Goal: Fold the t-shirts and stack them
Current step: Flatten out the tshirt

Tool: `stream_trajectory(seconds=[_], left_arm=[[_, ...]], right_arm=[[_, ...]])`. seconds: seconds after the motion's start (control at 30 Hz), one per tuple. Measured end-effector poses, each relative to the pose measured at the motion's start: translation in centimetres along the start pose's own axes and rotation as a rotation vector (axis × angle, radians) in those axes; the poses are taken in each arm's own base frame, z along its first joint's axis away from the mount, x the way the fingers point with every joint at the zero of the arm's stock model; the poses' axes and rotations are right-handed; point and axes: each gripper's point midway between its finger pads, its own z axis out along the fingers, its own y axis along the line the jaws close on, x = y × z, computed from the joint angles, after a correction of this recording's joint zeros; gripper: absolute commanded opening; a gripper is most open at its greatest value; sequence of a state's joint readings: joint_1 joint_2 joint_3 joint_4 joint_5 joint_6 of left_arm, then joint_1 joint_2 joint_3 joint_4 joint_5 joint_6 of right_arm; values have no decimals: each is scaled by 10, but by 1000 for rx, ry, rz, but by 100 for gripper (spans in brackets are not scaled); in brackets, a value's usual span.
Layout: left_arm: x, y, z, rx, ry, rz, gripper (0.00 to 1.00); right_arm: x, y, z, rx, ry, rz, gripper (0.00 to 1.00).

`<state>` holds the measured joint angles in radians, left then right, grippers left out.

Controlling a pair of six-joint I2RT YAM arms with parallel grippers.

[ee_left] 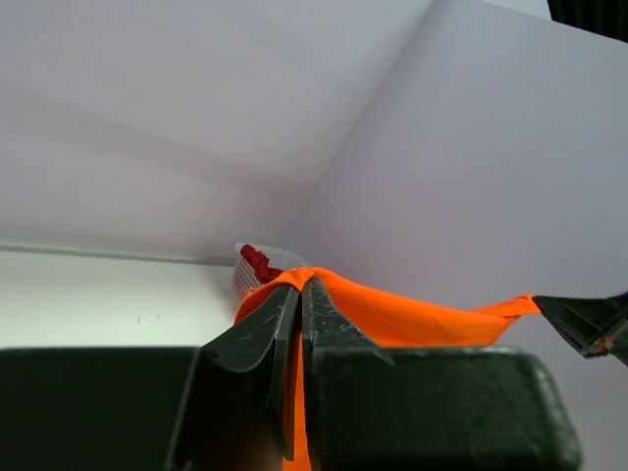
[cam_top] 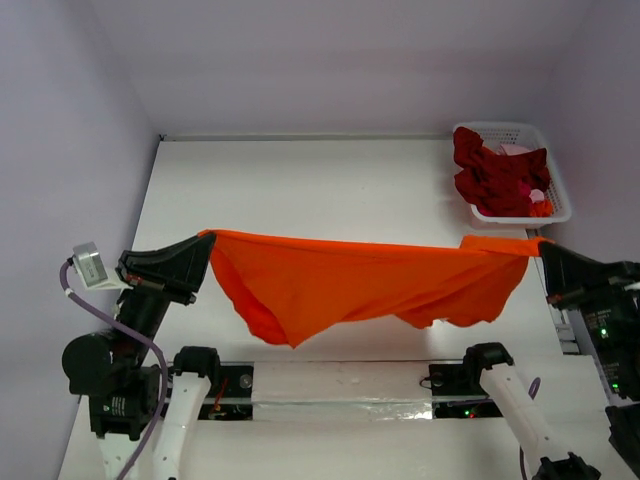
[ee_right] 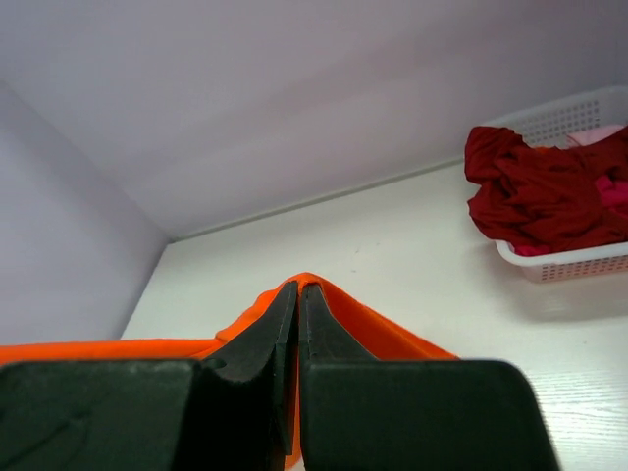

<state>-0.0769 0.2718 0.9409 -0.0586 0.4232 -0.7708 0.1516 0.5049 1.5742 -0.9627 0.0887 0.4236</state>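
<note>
A bright orange t-shirt (cam_top: 350,275) hangs stretched in the air between my two grippers, above the white table (cam_top: 300,180). My left gripper (cam_top: 207,240) is shut on its left end; the cloth shows pinched between the fingers in the left wrist view (ee_left: 392,319). My right gripper (cam_top: 540,247) is shut on its right end, with orange cloth (ee_right: 392,339) pinched in the right wrist view. The shirt's top edge is pulled nearly straight, held high above the table. Dark red shirts (cam_top: 495,175) and a bit of pale pink cloth (cam_top: 515,150) lie in the basket.
A white lattice basket (cam_top: 555,195) stands at the table's far right corner, also in the right wrist view (ee_right: 579,260). Pale walls enclose the table on the back and both sides. The arm bases (cam_top: 330,385) sit at the near edge.
</note>
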Motion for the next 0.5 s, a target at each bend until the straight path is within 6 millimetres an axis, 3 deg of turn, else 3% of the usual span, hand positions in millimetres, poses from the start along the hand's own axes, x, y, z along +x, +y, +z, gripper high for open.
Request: stream_trajectory(seconds=[0.13,0.23,0.37,0.5], left_arm=[[4,6,-7,-39,4,-15,0],[6,13,-8,-73,6,-27,0],[2,16,-6,-97,-9,-23,0],[-1,35,8,-149,-25,-16,0]], right_arm=[[-2,3,-17,-33,-27,6,0],[-1,5,-16,-43,-19,6,0],[3,8,2,-44,16,8,0],[12,8,36,-32,44,14,0]])
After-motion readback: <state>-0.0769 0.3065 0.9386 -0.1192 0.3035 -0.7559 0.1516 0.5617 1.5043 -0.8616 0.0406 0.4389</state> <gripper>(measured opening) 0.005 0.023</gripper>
